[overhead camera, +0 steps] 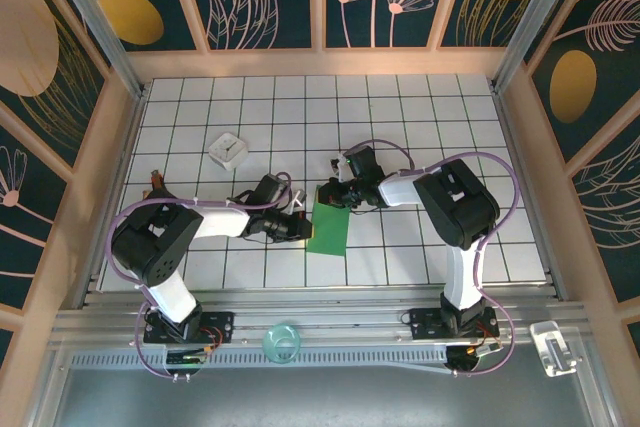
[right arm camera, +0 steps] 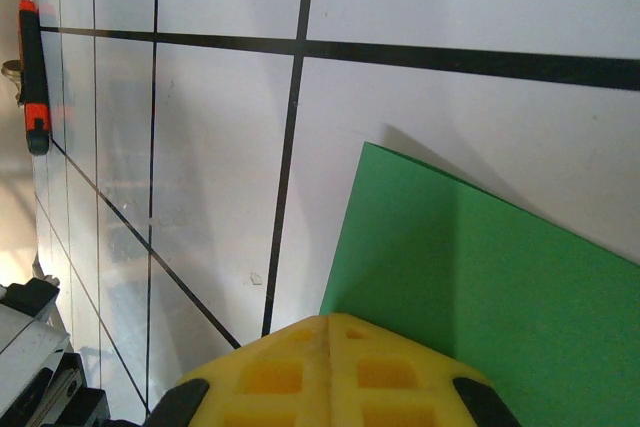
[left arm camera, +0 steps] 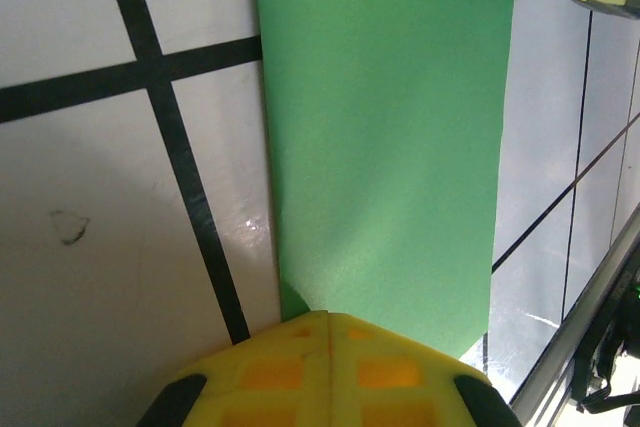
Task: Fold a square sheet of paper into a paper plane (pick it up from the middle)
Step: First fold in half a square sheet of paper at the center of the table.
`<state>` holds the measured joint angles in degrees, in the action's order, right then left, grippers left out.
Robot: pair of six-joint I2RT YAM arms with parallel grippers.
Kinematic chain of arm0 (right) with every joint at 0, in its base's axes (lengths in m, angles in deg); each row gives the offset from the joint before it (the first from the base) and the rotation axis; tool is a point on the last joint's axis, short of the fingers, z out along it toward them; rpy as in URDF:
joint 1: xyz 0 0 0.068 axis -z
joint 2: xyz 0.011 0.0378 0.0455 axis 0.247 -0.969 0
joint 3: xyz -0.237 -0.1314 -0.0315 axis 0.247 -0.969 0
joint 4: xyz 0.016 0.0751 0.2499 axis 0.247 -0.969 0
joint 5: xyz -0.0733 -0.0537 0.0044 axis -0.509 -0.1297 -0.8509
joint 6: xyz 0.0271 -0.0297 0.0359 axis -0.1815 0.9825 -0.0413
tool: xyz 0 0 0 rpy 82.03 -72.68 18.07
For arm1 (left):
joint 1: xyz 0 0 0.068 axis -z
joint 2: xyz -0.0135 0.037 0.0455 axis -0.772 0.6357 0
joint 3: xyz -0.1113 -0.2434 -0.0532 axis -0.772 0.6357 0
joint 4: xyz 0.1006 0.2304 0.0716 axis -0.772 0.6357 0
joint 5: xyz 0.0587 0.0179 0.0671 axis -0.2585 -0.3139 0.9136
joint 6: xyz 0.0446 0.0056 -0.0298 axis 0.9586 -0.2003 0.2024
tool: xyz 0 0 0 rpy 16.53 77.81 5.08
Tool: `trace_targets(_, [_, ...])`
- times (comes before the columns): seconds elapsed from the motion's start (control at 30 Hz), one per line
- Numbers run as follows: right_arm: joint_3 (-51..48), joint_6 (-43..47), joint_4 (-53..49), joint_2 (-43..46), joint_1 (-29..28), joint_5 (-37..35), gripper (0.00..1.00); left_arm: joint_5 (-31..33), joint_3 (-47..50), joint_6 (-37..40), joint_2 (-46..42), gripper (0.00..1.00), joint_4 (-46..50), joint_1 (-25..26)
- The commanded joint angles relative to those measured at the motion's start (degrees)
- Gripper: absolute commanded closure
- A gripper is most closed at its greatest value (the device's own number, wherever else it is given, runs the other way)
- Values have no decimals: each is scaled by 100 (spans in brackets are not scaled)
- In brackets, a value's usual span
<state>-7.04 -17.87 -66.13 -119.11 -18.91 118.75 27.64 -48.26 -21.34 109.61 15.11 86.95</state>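
Paper lies folded, long axis near-to-far; left pincer and right pincer closed at its edges.

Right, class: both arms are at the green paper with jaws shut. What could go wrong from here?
1. The green paper lies on the tiled table; shut jaws pressing at its edges may slide it rather than crease it.
2. The left jaws and right jaws sit close over one narrow sheet and might collide.
3. Its edge casts a shadow in the right wrist view, so it may be lifted; any fold could spring open.
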Motion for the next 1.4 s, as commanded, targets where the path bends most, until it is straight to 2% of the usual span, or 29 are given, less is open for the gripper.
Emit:
trace_targets(0.0, [-223, 102, -721, -365, 70, -750, 100, -7, 181, 280, 54, 100, 492, 21])
trace_targets(0.17, [-186, 94, -736, -396, 69, -765, 100, -55, 325, 494, 53, 100, 862, 194])
trace_targets(0.67, [-166, 129, -798, -417, 78, -829, 100, 34, 761, 527, -791, 100, 1503, 558])
trace_targets(0.77, [-177, 138, -798, -418, 78, -829, 100, 11, 626, 320, -1188, 100, 1135, 537])
trace_targets(0.9, [-200, 114, -774, -429, 73, -821, 100, -378, 737, -674, -1266, 100, -576, 265])
trace_targets(0.97, [-196, 120, -784, -412, 70, -812, 100, -374, 668, -949, -1044, 100, -1007, 185])
trace_targets(1.2, [-183, 168, -817, -378, 78, -812, 100, -166, 390, -794, -212, 100, -1001, -128])
trace_targets(1.37, [-76, 210, -866, -332, 87, -746, 100, -40, 407, -438, -59, 100, -466, -131])
